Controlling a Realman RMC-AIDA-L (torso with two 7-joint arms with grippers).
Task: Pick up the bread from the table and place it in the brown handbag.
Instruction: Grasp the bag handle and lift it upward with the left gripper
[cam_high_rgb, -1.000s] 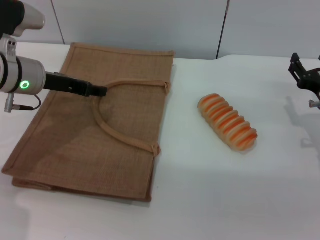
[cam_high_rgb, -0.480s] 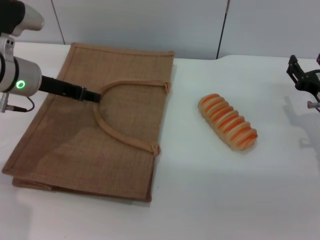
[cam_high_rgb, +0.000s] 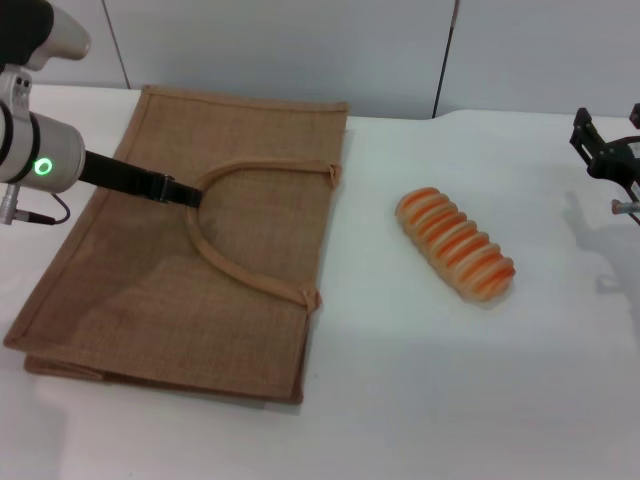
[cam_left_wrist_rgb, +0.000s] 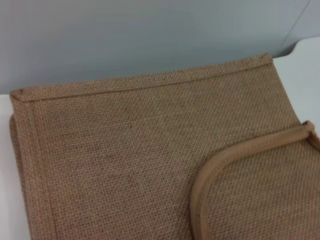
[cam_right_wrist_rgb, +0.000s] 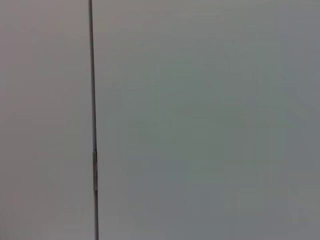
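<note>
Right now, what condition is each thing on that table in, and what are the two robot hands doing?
bread: lying on its side on the table, untouched, apart from the bag.
brown handbag: lying flat, mouth not opened up, handle loop resting on top.
table: white, carrying the bag and bread.
left gripper: low over the bag, tips at the handle loop.
right gripper: raised at the table's right edge, holding nothing.

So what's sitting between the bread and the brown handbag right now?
Nothing: in the head view only bare white table separates the bread from the brown handbag.
</note>
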